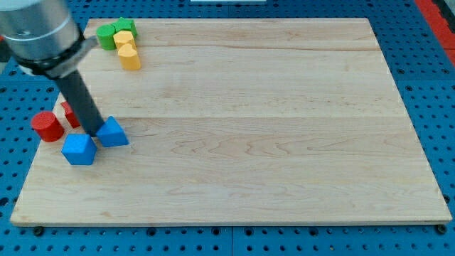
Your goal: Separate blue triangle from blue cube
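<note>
My tip [95, 133] rests between blue triangle [113, 133] and blue cube [78, 149], touching both; plain rod tool, holding nothing. Both blocks sit near table [270, 156] left edge. Red cylinder [47, 126] further left.

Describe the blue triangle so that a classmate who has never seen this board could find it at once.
Start at the wooden board and go to its left edge, about halfway down. Two blue blocks sit there beside the dark rod, whose tip rests between them. The blue triangle is the right one, pointed on top; the blue cube lies lower left.
</note>
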Robot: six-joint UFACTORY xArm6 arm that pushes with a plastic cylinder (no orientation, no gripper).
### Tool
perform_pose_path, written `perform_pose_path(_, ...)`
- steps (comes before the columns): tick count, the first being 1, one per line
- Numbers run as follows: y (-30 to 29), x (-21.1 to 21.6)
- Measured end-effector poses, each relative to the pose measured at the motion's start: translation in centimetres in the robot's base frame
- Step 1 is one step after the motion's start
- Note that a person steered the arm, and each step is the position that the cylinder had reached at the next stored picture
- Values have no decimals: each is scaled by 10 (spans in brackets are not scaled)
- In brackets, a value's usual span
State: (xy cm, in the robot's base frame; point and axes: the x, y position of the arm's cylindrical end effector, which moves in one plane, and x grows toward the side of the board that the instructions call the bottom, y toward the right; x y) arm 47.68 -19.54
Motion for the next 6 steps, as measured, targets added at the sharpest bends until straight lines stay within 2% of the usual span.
perform_pose_path(1,38,5)
perform_pose_path(3,76,61)
perform_pose_path(4,106,59)
perform_pose_path(6,143,-37)
